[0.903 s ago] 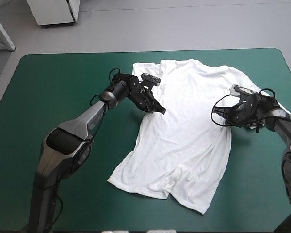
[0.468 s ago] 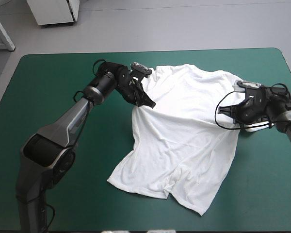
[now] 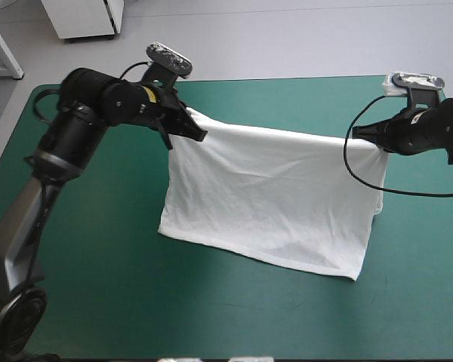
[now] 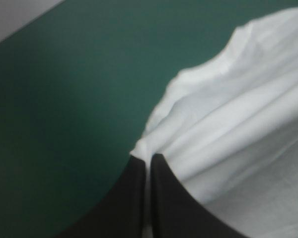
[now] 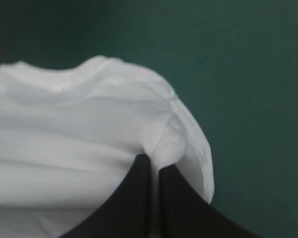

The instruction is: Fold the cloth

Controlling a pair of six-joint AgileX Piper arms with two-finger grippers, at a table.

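Observation:
The white T-shirt (image 3: pixel 275 196) hangs as a wide sheet above the teal-green table (image 3: pixel 98 286), stretched between both grippers. Its lower hem droops near the table's middle. My left gripper (image 3: pixel 196 134) is shut on the T-shirt at its upper left corner; in the left wrist view the black fingers (image 4: pixel 134 198) pinch bunched white fabric (image 4: pixel 238 114). At the upper right corner my right gripper (image 3: pixel 379 142) is shut on the T-shirt, and the right wrist view shows its fingers (image 5: pixel 181 203) clamped on a fold of cloth (image 5: pixel 89 114).
A white cabinet (image 3: pixel 83 16) stands on the floor beyond the table's far left corner. Teal-green cover shows on every side of the hanging shirt.
Both grippers have risen and moved toward the far edge, lifting the T-shirt off the table; earlier it lay spread flat, now it hangs taut between them.

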